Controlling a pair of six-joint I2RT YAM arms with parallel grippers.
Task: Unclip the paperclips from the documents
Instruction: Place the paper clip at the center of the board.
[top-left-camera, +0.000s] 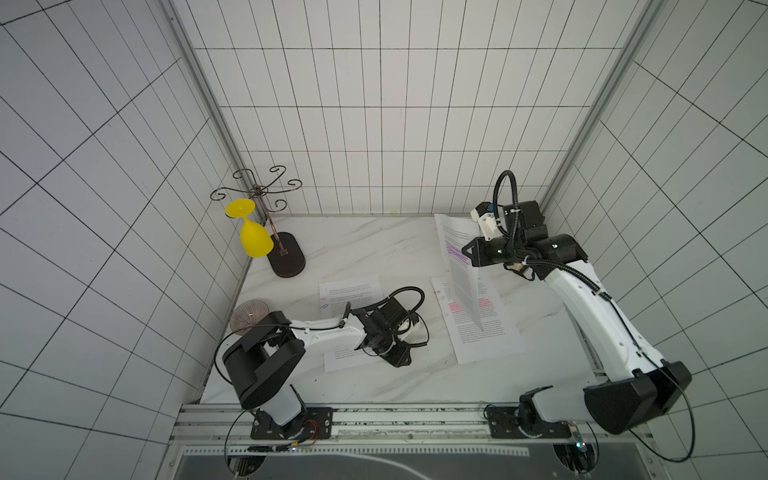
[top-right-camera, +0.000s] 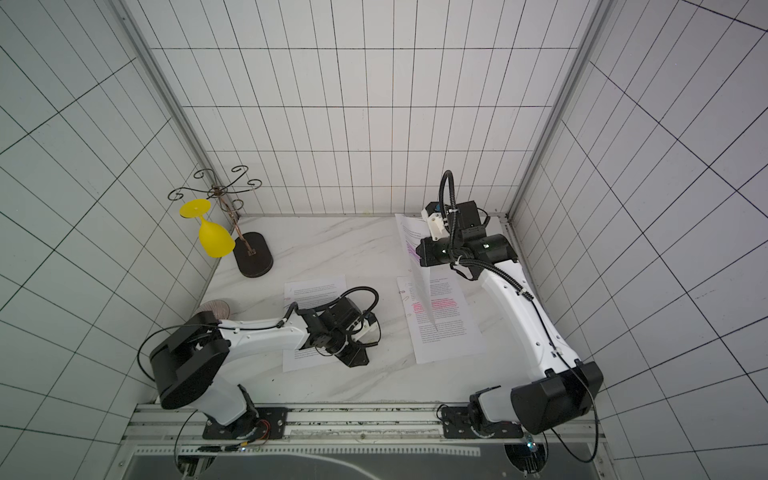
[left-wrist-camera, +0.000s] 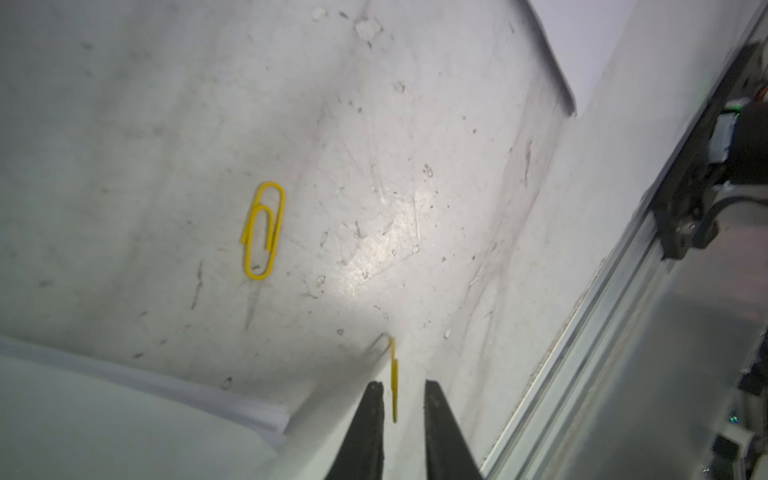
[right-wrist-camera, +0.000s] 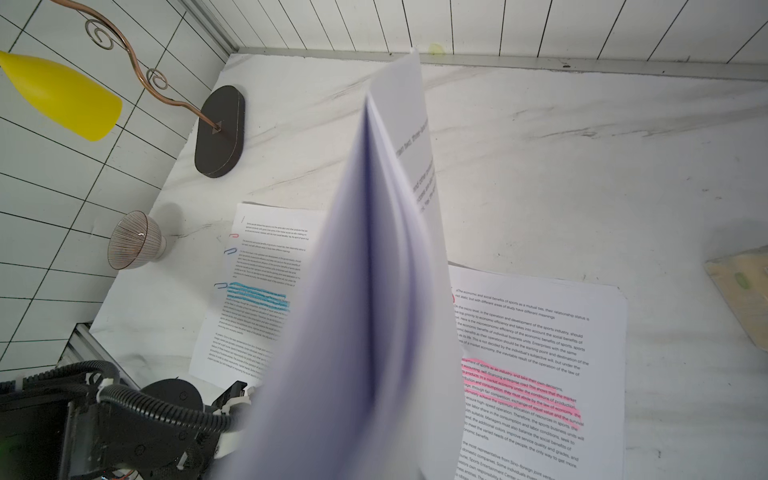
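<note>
My left gripper (left-wrist-camera: 404, 384) is open low over the table, near its front edge. A yellow paperclip (left-wrist-camera: 394, 386) stands edge-on between its fingers, touching neither; its far end meets the bare table. Another yellow paperclip (left-wrist-camera: 264, 230) lies loose on the table. My right gripper (top-left-camera: 465, 251) holds the purple-banded document (top-left-camera: 459, 266) up on edge at the back right. That sheaf (right-wrist-camera: 374, 291) hides the jaws in the right wrist view. The pink-banded document (top-left-camera: 478, 320) lies flat below it. Red (right-wrist-camera: 235, 236) and blue (right-wrist-camera: 229, 251) paperclips sit on the blue-banded document's edge.
A wire rack (top-left-camera: 286, 257) with a hanging yellow glass (top-left-camera: 253, 237) stands at the back left. An upright ribbed bowl (top-left-camera: 249, 316) sits by the left wall. A metal rail (top-left-camera: 374, 415) runs along the table's front edge. A tan object (right-wrist-camera: 744, 286) lies at the right.
</note>
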